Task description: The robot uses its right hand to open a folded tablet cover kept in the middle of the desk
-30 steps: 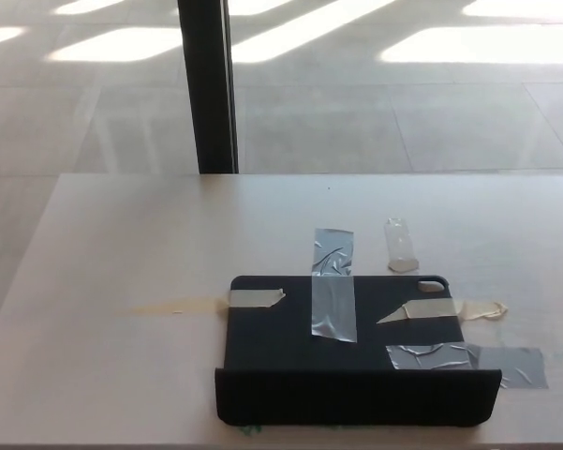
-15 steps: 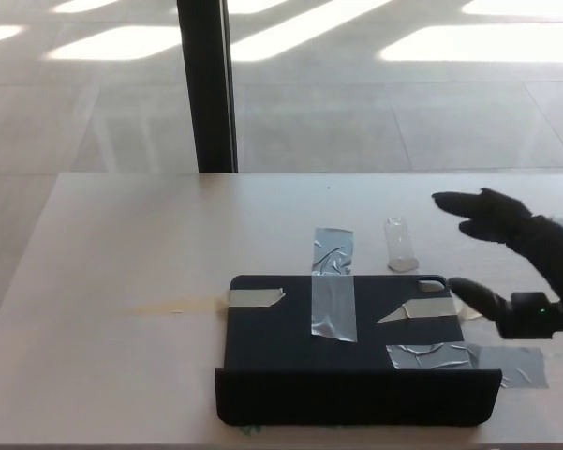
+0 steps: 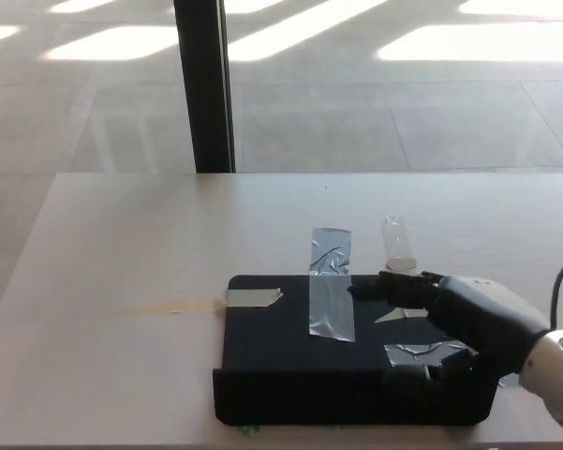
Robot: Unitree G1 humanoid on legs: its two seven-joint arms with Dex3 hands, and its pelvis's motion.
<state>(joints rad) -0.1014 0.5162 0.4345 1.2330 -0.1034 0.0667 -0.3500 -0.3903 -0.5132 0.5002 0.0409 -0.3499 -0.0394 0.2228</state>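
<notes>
Mid-desk, tablet cover (image 3: 290,361) lengthwise left-to-right, its front flap standing up.

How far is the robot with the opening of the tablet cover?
Done: the right hand has reached over the black tablet cover, which is taped to the desk. In hand: its fingers are spread above the cover's right part, apparently holding nothing. Left: gripping an edge and lifting the flap; the cover lies with its front flap standing up, not opened.
</notes>
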